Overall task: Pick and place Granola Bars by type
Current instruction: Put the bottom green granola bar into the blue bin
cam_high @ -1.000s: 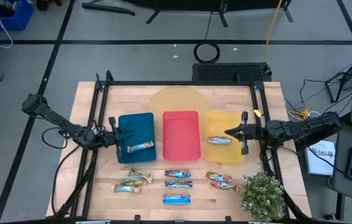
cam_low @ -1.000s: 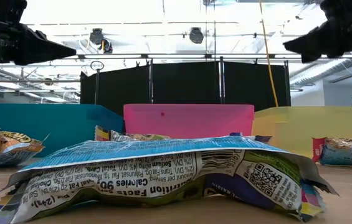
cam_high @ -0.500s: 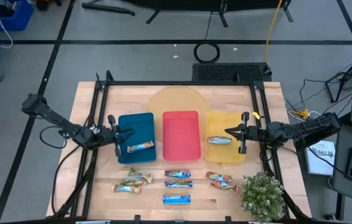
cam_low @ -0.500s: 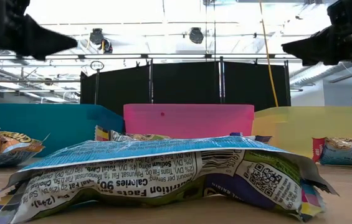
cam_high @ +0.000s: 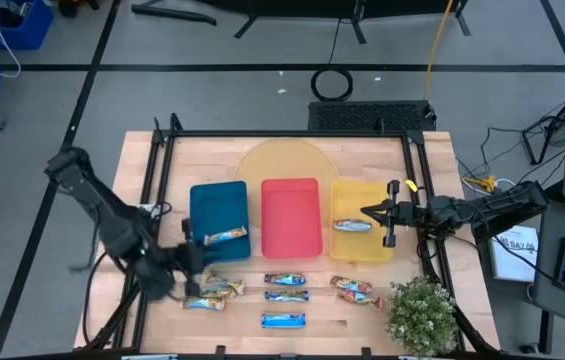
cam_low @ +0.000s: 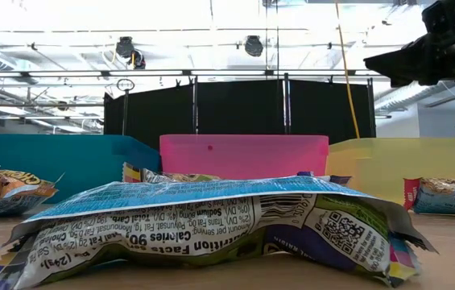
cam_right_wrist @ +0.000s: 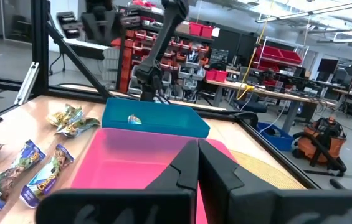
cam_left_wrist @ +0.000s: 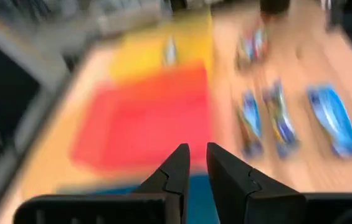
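Left gripper [cam_high: 190, 283], jaws nearly closed and holding nothing, is hovering beside two tan-gold foil-wrapped granola bars [cam_high: 212, 293] just in front of the blue rectangular tray [cam_high: 218, 205]. Right gripper [cam_high: 390, 213], jaws closed and empty, is hanging at the yellow rectangular tray [cam_high: 360, 246], beyond the red tray [cam_high: 291, 217] from the blue one, over a silver-wrapped bar [cam_high: 353, 225]

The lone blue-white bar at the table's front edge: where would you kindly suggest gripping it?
Across the narrow middle of the blue-white bar, from straight above. It lies flat, long side along the table edge, apart from its neighbours, so fingers would probably fit either side.
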You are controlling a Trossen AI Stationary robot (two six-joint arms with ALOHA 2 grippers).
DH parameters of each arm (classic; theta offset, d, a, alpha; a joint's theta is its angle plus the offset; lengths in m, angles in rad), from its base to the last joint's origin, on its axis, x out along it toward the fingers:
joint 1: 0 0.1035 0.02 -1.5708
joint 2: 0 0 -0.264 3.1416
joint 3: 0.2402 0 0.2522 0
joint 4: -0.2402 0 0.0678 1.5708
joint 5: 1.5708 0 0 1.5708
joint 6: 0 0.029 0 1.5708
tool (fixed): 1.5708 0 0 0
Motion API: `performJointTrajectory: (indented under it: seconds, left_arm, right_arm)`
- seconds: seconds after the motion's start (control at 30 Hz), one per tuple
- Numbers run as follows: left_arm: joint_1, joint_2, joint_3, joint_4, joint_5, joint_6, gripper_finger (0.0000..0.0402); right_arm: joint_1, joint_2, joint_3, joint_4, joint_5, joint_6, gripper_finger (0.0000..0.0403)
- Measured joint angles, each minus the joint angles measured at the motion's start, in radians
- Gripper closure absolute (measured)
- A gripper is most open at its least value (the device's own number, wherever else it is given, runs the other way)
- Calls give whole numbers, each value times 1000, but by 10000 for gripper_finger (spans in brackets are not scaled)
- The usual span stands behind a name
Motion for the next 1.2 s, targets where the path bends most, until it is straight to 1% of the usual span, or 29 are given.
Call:
performJointTrajectory:
  seconds: [0.07,0.1,0.17,0.27,0.37,0.5,0.57,0.67,0.73,0.83,1.0,1.2]
  left_arm:
    - [-23,105,101,-192,77,-197,339]
    - [-35,153,139,-264,115,-266,339]
    - [-62,241,189,-355,192,-329,339]
    - [-90,352,219,-387,326,-361,336]
    - [-97,422,239,-385,433,-429,313]
    - [-100,465,244,-392,495,-556,253]
    - [-102,474,243,-395,546,-612,221]
    - [-109,475,239,-382,633,-673,186]
    - [-116,476,237,-364,654,-705,174]
    - [-137,475,237,-349,642,-730,168]
    - [-159,484,231,-348,593,-758,181]
    - [-172,484,148,-269,603,-799,194]
  right_arm:
    - [0,0,0,0,0,6,403]
    - [0,0,0,1,0,12,403]
    - [0,0,0,2,0,18,403]
    - [0,0,-1,2,0,20,403]
    - [0,0,-1,2,0,21,403]
    - [0,0,-1,2,-1,20,403]
    - [0,0,-1,2,-1,17,403]
    - [0,0,-1,2,-1,12,403]
    - [0,0,-2,2,-1,11,403]
    - [0,0,-2,2,-1,10,403]
    - [0,0,-2,3,-1,12,403]
    - [0,0,-2,3,-1,18,403]
